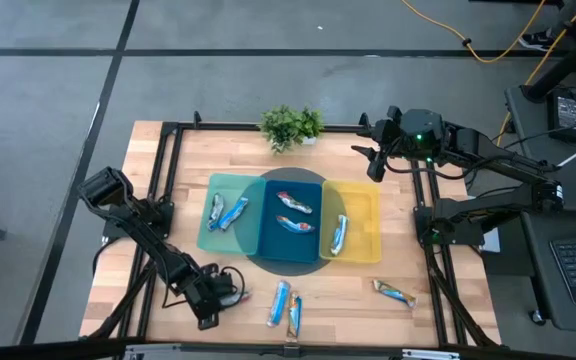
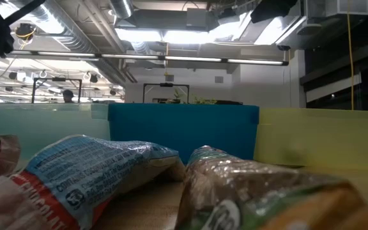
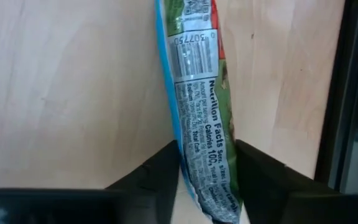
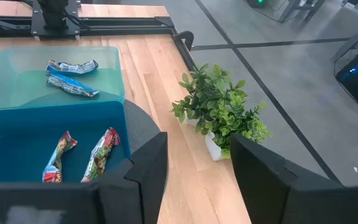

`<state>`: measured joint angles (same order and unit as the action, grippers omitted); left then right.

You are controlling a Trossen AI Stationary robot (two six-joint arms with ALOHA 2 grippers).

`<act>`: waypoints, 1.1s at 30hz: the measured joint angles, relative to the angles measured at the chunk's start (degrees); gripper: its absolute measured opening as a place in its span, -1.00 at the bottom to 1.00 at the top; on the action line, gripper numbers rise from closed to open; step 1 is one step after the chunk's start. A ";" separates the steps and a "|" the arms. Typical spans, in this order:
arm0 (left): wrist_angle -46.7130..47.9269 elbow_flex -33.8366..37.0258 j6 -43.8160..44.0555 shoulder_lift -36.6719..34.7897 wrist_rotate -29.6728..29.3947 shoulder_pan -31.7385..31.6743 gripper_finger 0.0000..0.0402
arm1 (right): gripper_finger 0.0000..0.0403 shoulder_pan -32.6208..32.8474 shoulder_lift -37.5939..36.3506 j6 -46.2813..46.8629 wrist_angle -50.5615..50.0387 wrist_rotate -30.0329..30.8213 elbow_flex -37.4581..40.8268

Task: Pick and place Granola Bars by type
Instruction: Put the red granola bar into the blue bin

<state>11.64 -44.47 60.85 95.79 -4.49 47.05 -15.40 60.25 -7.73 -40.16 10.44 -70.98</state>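
Observation:
My left gripper [image 1: 226, 293] is at the table's near left, shut on a granola bar [image 3: 197, 93] that lies on the wood with its nutrition label up. Two more bars [image 1: 280, 302] [image 1: 294, 312] lie side by side near the front edge, and one bar [image 1: 395, 292] lies at the near right. The teal tray [image 1: 208, 240] holds two bars, the blue tray [image 1: 268, 240] two and the yellow tray [image 1: 363, 205] one. My right gripper [image 4: 197, 140] hangs open and high over the far right, near the potted plant [image 4: 222, 115]. My left gripper pinches the bar's two long edges [image 3: 188, 168] between its two fingers [image 3: 157, 177], close to the bar's near end. The fingers slant steeply down from above. The rest of the bar stretches away from them, lying flat on the table.
The three trays stand side by side on a dark round mat [image 1: 258, 262] at the table's middle. The plant [image 1: 290, 125] stands at the far edge. A black frame rail [image 3: 344, 93] runs close beside the held bar. Granola bars lie on the wood between the trays and the near edge.

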 joint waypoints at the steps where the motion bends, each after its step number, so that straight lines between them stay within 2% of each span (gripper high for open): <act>1: 0.01 0.00 -0.01 -0.03 -0.03 0.00 -0.38 | -0.12 0.00 0.00 0.00 0.00 0.00 0.00; 6: 0.59 0.15 -0.02 -1.16 -0.46 0.00 -0.67 | -0.12 0.00 0.00 0.07 0.00 0.00 0.00; 10: 3.55 0.26 -2.39 -3.70 1.96 -1.22 -0.84 | -0.12 0.00 0.00 0.03 0.02 0.00 0.00; 17: 8.79 0.10 -6.76 -11.89 2.02 -4.63 -0.93 | -0.12 0.00 0.00 -0.02 0.07 0.00 0.00; 25: 21.08 -5.33 -13.90 -21.54 -7.30 -8.52 -0.93 | -0.12 0.00 0.00 -0.04 0.02 0.00 0.00; 33: 30.59 -13.35 -25.50 -26.35 -17.51 -14.31 -0.94 | -0.12 0.00 0.00 -0.25 0.04 0.00 0.00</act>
<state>42.23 -57.82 35.35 69.44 -22.01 32.74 -15.40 60.25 -7.98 -40.12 10.44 -70.98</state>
